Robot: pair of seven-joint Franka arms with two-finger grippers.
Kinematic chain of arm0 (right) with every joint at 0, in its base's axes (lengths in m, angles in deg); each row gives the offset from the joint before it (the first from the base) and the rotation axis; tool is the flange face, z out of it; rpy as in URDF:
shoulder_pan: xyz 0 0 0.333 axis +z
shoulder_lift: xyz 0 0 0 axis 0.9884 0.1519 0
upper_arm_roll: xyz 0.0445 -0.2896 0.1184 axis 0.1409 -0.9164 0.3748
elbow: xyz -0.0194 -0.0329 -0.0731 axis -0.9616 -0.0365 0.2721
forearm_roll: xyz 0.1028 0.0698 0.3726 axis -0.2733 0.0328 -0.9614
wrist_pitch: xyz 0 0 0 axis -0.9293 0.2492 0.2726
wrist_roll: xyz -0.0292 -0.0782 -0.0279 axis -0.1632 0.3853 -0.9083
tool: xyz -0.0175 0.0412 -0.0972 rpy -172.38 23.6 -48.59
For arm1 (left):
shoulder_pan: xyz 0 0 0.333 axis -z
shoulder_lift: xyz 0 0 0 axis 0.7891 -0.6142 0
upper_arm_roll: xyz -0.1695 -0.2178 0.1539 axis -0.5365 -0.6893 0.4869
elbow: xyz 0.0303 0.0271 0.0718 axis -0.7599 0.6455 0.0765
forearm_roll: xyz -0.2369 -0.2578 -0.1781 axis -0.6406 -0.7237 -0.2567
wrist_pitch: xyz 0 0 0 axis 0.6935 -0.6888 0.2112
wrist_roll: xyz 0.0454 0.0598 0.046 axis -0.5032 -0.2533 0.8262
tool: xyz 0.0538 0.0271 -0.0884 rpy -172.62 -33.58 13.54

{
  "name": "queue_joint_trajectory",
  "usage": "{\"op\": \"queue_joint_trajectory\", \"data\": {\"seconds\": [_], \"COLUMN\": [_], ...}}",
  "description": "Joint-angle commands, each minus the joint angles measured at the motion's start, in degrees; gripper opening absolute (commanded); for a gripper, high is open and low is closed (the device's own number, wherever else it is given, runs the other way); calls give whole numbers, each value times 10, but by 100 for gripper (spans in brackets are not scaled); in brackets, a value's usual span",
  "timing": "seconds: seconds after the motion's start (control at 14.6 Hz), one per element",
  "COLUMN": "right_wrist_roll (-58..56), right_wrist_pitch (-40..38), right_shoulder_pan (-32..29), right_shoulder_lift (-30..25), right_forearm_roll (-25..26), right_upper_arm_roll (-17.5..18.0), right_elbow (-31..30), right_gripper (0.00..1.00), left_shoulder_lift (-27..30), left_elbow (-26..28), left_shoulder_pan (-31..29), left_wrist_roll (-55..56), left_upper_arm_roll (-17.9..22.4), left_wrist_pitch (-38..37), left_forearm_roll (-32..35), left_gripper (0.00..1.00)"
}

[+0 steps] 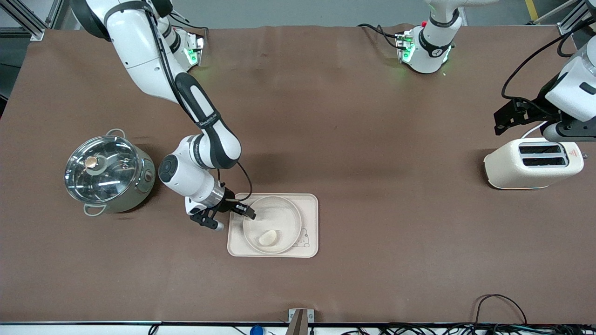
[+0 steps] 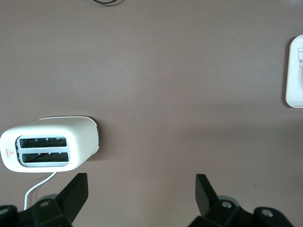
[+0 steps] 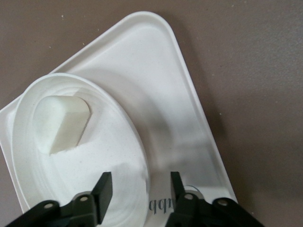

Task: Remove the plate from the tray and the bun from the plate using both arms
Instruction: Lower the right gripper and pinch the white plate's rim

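Observation:
The round cream plate (image 1: pixel 284 211) lies on the rectangular tray (image 1: pixel 311 204), nearer the front camera than the table's middle. The bun (image 1: pixel 268 237) lies in the plate, at its side nearest the front camera. My right gripper (image 1: pixel 246 212) is open at the plate's edge on the right arm's side. In the right wrist view the gripper (image 3: pixel 141 188) has its fingers either side of the plate's rim (image 3: pixel 142 163) without pinching it; the bun (image 3: pixel 61 124) and tray (image 3: pixel 156 85) show too. My left gripper (image 1: pixel 507 118) waits open and empty in the air beside the toaster, as the left wrist view (image 2: pixel 141 189) shows.
A steel pot with a glass lid (image 1: pixel 107 172) stands at the right arm's end of the table, close to the right arm's wrist. A white toaster (image 1: pixel 533 163) stands at the left arm's end and shows in the left wrist view (image 2: pixel 47 149). Cables lie along the table's front edge.

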Motion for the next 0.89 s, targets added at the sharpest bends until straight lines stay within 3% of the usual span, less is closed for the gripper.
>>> {"op": "queue_joint_trajectory", "data": {"seconds": [0.0, 0.21, 0.34, 0.82], "right_wrist_roll": [-30, -50, -49, -24], "right_wrist_pitch": [2, 2, 1, 0], "right_shoulder_pan": [-1, -8, -7, -3], "right_shoulder_lift": [7, 8, 8, 3], "right_forearm_roll": [-1, -1, -3, -16], "right_upper_arm_roll": [-4, -4, -4, -2], "right_elbow": [10, 10, 10, 32], "right_gripper": [36, 14, 4, 0], "left_shoulder_lift": [-5, -5, -5, -12], "left_elbow": [-10, -10, -10, -11], "left_shoulder_pan": [0, 1, 2, 6], "left_wrist_roll": [-5, -4, -4, -5], "left_upper_arm_roll": [-2, -2, -2, -2], "left_wrist_pitch": [1, 3, 3, 3], "left_forearm_roll": [8, 8, 7, 9], "left_gripper": [100, 100, 100, 100]}}
